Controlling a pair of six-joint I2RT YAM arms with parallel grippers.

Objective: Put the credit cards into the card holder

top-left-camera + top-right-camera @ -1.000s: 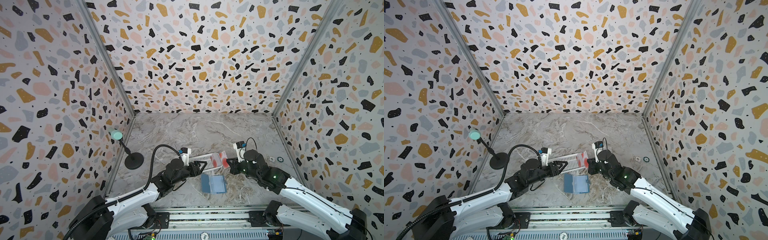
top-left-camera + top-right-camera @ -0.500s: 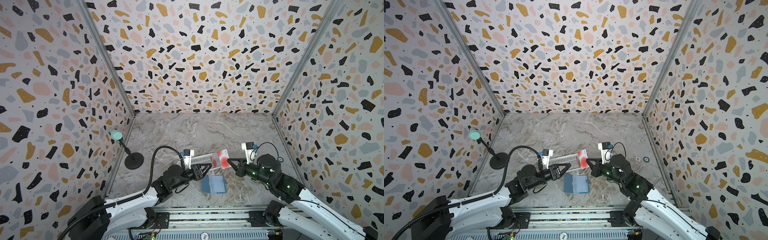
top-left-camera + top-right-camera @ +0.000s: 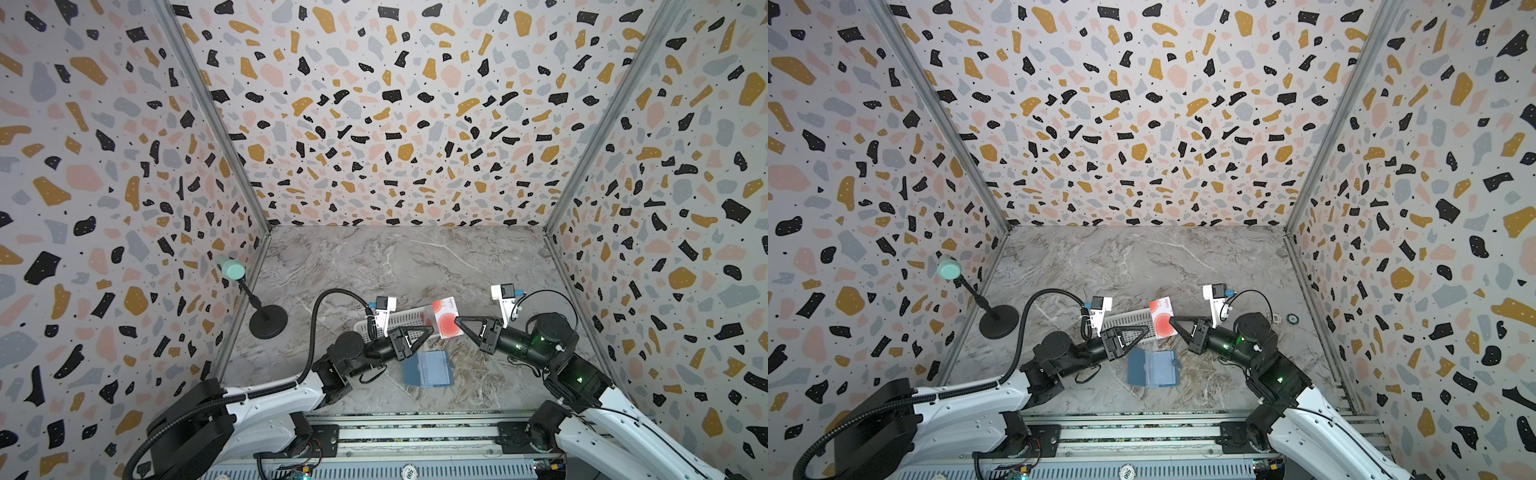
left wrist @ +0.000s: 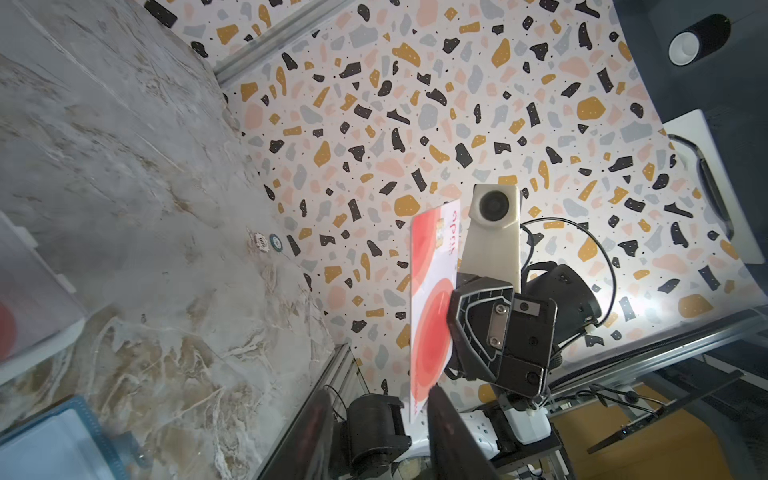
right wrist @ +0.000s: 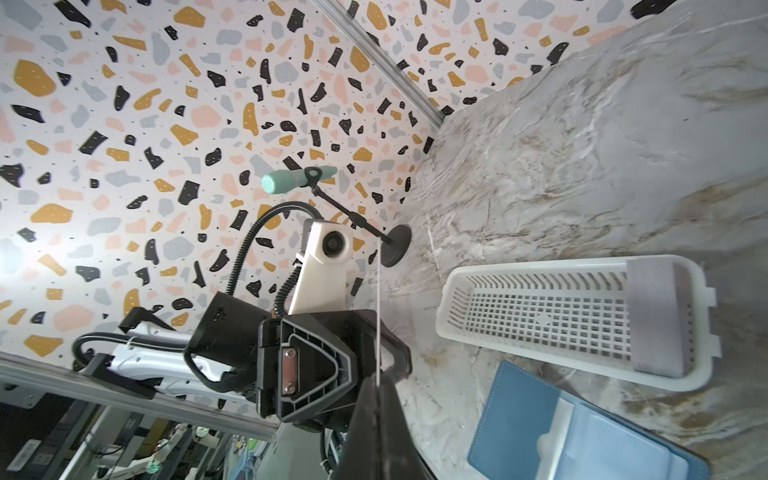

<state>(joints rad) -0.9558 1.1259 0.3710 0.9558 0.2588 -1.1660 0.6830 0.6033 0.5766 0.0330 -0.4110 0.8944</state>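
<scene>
We see the left gripper point(image 3: 430, 330), jaws parted just short of one edge of the upright credit card point(image 3: 446, 318), probably for a regrasp; the right gripper point(image 3: 458, 320) pinches its other side, holding it aloft near the open card holder point(image 3: 428, 370) below.

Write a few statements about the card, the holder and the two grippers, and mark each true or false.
1. The right gripper is shut on a credit card. True.
2. The card holder is folded shut. False: it lies open, pockets showing.
3. The credit card rests in the white slotted basket. False: it is held on edge in the air, outside the basket.
4. The left gripper has its jaws apart, with the card's edge just beyond them. True.
</scene>
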